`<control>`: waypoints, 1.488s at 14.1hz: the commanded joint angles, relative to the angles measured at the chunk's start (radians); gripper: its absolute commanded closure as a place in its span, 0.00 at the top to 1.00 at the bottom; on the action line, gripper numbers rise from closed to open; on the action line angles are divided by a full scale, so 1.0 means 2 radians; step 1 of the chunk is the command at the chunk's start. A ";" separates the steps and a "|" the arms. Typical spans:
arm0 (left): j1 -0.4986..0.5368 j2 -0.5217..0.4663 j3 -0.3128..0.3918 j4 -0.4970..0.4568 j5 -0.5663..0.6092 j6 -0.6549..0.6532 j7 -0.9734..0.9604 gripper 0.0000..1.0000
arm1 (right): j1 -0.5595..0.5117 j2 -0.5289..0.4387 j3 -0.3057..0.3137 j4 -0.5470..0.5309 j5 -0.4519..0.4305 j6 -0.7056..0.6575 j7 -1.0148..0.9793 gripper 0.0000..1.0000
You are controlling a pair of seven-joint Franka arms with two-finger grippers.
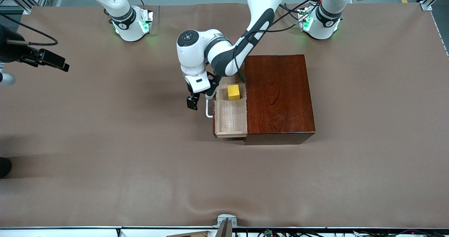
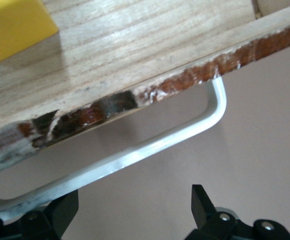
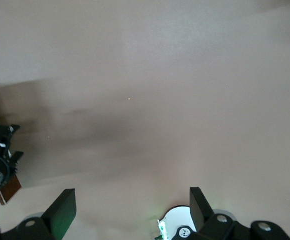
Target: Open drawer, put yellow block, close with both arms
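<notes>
The drawer stood pulled out of the dark box, with the yellow block inside it. The left gripper was spread wide, maybe touching the white handle. The right gripper waited, spread wide over the bare desk.

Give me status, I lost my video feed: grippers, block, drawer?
Left gripper open at drawer handle. Right gripper open, waiting over bare table. Yellow block in open drawer. Nothing in the way.
</notes>
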 commanded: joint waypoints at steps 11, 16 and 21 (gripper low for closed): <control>0.058 -0.009 0.005 -0.004 0.014 -0.135 0.021 1.00 | -0.042 -0.077 0.014 -0.087 -0.046 0.047 -0.125 1.00; 0.069 -0.009 0.005 -0.004 0.011 -0.163 0.022 1.00 | -0.030 -0.073 0.013 -0.082 -0.068 0.046 -0.128 1.00; 0.072 -0.009 0.003 -0.004 0.006 -0.165 0.021 1.00 | -0.036 -0.068 0.011 -0.082 -0.070 0.047 -0.130 1.00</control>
